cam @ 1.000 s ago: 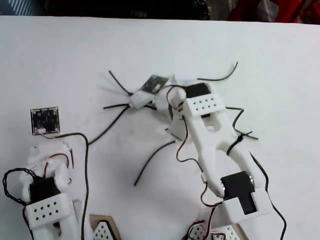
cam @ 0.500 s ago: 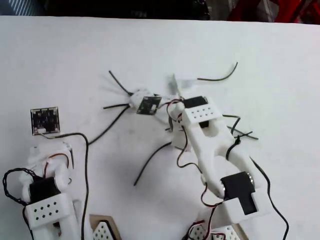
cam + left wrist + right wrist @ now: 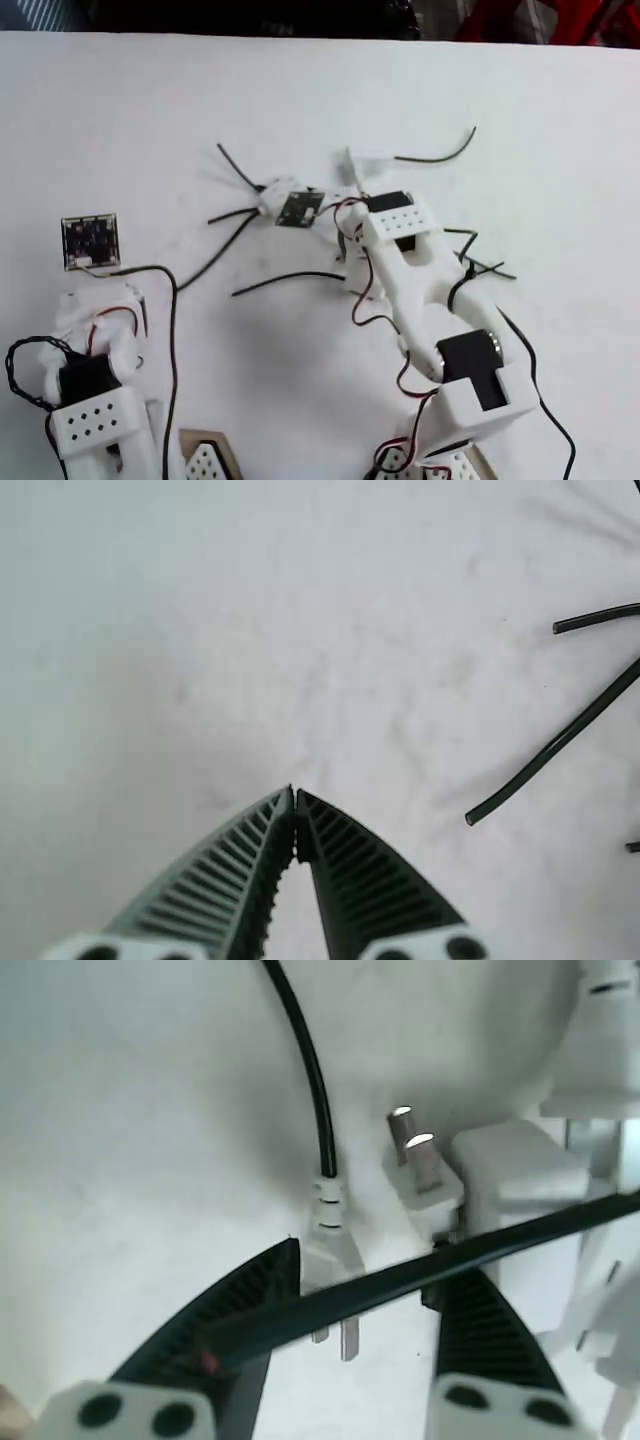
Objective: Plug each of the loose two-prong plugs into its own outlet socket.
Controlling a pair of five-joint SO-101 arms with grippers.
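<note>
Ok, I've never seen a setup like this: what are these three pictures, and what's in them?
Two small white robot arms sit at a white table. One picture looks down from above; the other two come from cameras on each arm's wrist. The left gripper is shut, holding nothing, over bare table. The right gripper is open, its jaws either side of a white two-prong plug on a black cord; a second plug lies beside it. Loose black cables lie about, and a small dark board sits on each arm's wrist.

This is looking like a robotics workshop. Loose wires (image 3: 285,281) are lying on a white table (image 3: 150,110).
</note>
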